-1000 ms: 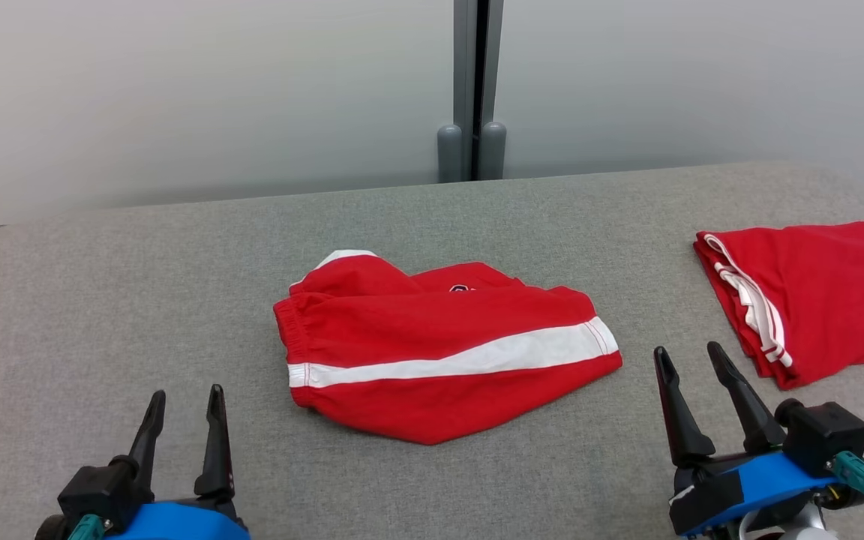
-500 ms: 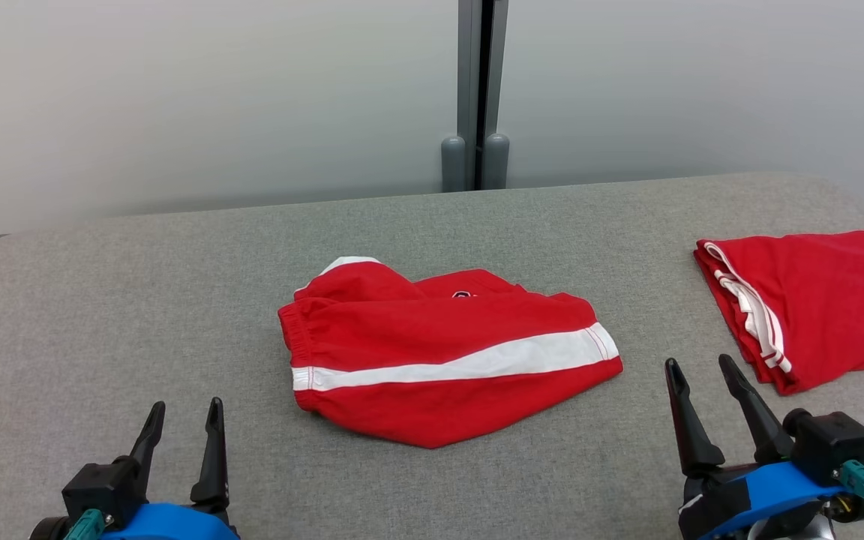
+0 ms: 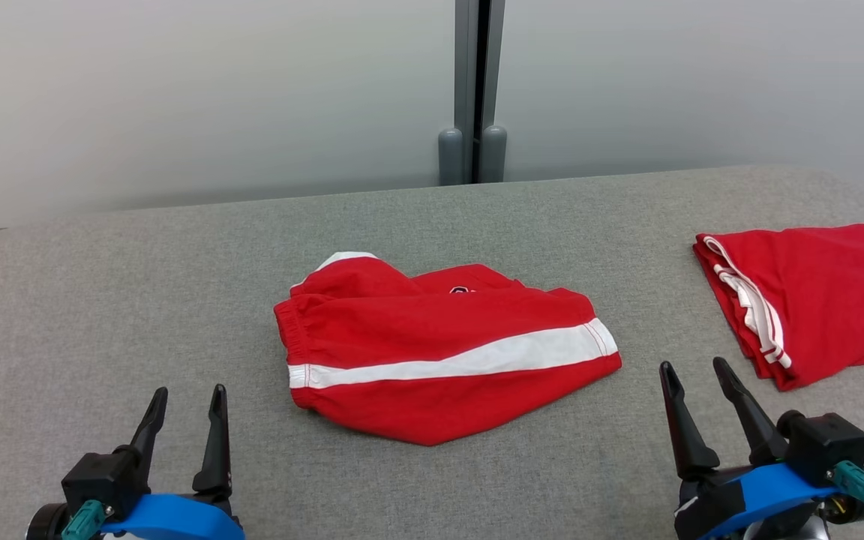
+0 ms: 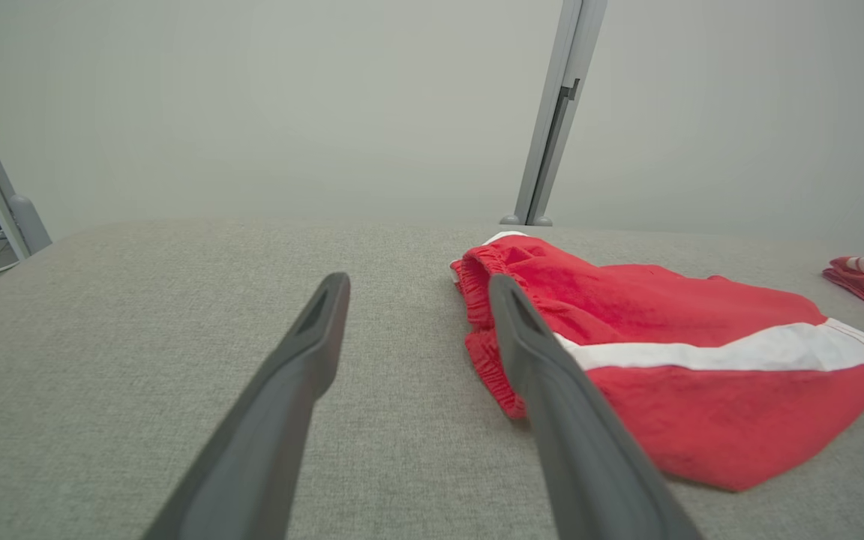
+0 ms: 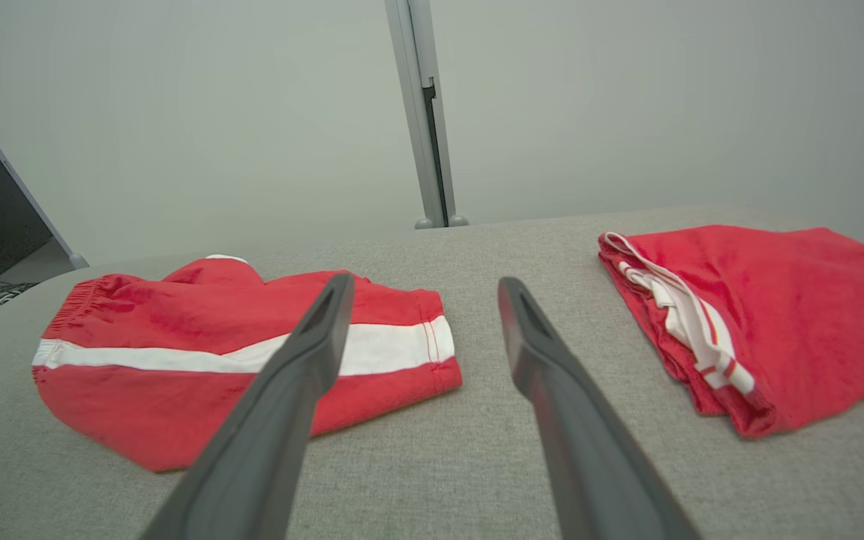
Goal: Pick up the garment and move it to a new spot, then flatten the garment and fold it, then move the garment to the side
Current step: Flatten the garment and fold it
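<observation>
Red shorts (image 3: pixel 439 345) with a white side stripe lie crumpled and partly folded over in the middle of the grey padded table (image 3: pixel 102 300). They also appear in the left wrist view (image 4: pixel 664 352) and the right wrist view (image 5: pixel 199 337). My left gripper (image 3: pixel 188 391) hovers open near the table's front edge, to the left of the shorts' waistband, with nothing between its fingers (image 4: pixel 312 345). My right gripper (image 3: pixel 692 365) is open too, just right of the shorts' leg hem, and its fingers (image 5: pixel 544 352) hold nothing.
A second red garment (image 3: pixel 814 292) with white trim lies folded at the table's right end, close to my right gripper (image 5: pixel 426 280). A grey partition post (image 3: pixel 471 90) stands behind the table. The table's rounded left corner (image 4: pixel 64 240) borders the floor, where cables lie.
The head view tipped up slightly and came back. My right gripper has drawn back slightly toward the near edge. The left gripper and both garments have stayed where they were.
</observation>
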Controlling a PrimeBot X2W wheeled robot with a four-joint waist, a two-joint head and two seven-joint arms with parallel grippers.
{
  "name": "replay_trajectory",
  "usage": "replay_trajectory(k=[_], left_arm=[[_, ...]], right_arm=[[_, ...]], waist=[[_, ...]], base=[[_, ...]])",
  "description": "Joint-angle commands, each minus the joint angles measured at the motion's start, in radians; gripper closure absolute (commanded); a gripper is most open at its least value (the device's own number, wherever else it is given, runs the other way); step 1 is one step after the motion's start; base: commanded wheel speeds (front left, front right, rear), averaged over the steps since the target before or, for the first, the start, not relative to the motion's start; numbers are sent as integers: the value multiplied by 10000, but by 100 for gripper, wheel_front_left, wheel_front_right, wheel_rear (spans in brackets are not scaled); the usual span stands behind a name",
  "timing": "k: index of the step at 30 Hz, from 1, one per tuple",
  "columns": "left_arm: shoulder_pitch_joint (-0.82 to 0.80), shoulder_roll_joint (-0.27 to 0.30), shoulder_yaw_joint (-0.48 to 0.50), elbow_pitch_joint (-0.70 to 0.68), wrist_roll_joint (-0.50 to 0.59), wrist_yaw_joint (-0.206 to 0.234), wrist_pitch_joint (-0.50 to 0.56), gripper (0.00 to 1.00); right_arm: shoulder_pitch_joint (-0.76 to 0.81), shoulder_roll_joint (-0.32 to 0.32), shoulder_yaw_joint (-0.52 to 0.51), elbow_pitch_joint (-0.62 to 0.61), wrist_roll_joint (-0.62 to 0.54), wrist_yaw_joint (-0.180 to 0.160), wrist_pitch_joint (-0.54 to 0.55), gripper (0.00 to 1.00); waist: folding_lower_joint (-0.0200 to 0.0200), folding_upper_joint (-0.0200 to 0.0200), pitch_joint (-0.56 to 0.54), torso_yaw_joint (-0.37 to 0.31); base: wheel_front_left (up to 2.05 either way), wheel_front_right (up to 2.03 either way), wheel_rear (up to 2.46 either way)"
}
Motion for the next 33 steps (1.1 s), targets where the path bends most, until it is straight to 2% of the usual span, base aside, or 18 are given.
replay_trajectory(k=[1, 6, 10, 15, 22, 31, 32, 33], left_arm=[[-110, 65, -10, -54, -17, 50, 15, 0], [-158, 62, -85, -114, -72, 27, 104, 0], [-546, -37, -257, -53, -206, -198, 426, 0], [-1191, -181, -587, 419, -471, -569, 1322, 0], [-2356, -412, -1149, 1825, -921, -1256, 2743, 0], [-3051, -664, -1229, 3048, -1233, -1430, 2916, 0], [-3098, -685, -1228, 3132, -1272, -1433, 2930, 5], [-3143, -701, -1231, 3214, -1292, -1454, 2942, 41]], right_arm=[[-26, -6, 19, 14, 40, 6, -40, 0], [-60, -6, 39, 24, 41, 6, -52, 0], [-115, -6, 65, 1, 36, 6, -60, 0], [-235, -6, 164, -2, 43, 6, -41, 0], [-454, -6, 467, 136, 138, 6, -134, 0], [-665, -6, 733, 319, 163, 6, -192, 0], [-703, -6, 759, 338, 158, 6, -191, 0], [-745, -6, 812, 345, 147, 6, -185, 0]], waist=[[0, 0, 6, -9], [0, 0, 55, 0], [0, 0, 154, 38], [0, 0, 303, 24], [0, 0, 516, -264], [0, 0, 731, -503], [0, 0, 754, -503], [0, 0, 782, -500]], base=[[0, 0, 0], [0, 0, 0], [0, 0, 0], [0, 0, 0], [0, 0, 0], [0, 0, 0], [0, 0, 0], [0, 0, 0]])
